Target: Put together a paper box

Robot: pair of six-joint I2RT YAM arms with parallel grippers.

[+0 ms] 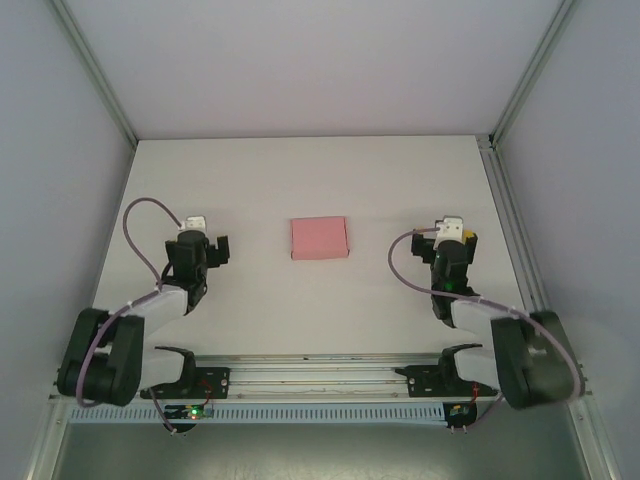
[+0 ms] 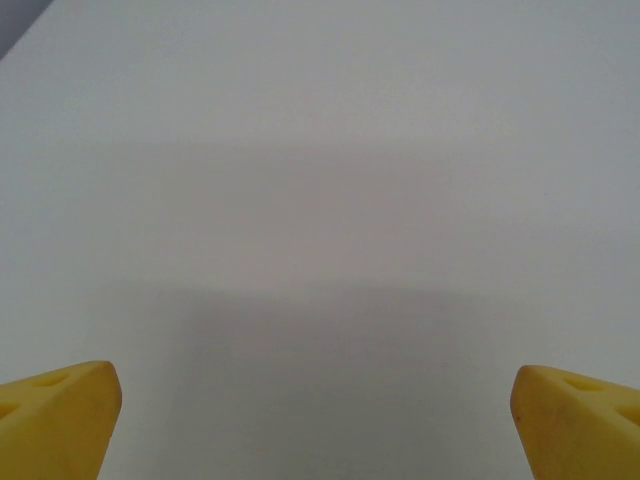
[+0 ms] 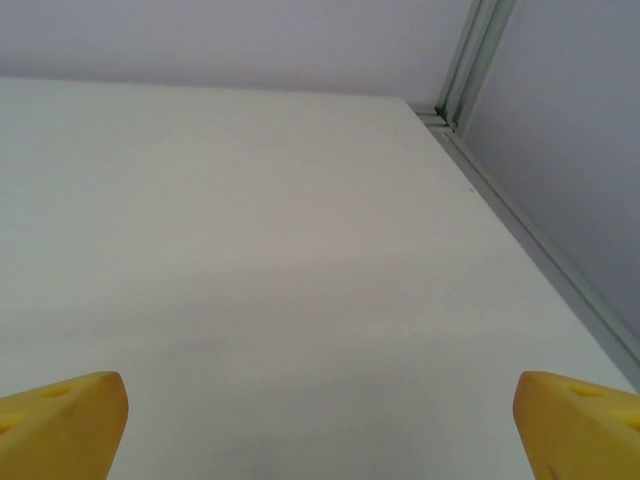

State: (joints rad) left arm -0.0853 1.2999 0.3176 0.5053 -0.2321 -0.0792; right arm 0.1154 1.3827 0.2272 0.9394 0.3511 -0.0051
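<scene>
The paper box (image 1: 319, 238) is a small low pink rectangle lying flat on the white table (image 1: 300, 180), midway between the two arms. My left gripper (image 1: 196, 228) rests to the left of it, well apart. In the left wrist view the left gripper (image 2: 318, 420) stands open, its yellow fingertips (image 2: 60, 415) wide apart over bare table. My right gripper (image 1: 452, 232) sits to the right of the box, also apart from it. Seen from the right wrist, that gripper (image 3: 320, 425) is open, yellow fingertips (image 3: 65, 420) spread with nothing between them.
Pale walls close the table on three sides, with metal frame posts (image 1: 515, 100) at the back corners and a rail (image 3: 520, 215) along the right edge. An aluminium rail (image 1: 320, 375) carries the arm bases at the near edge.
</scene>
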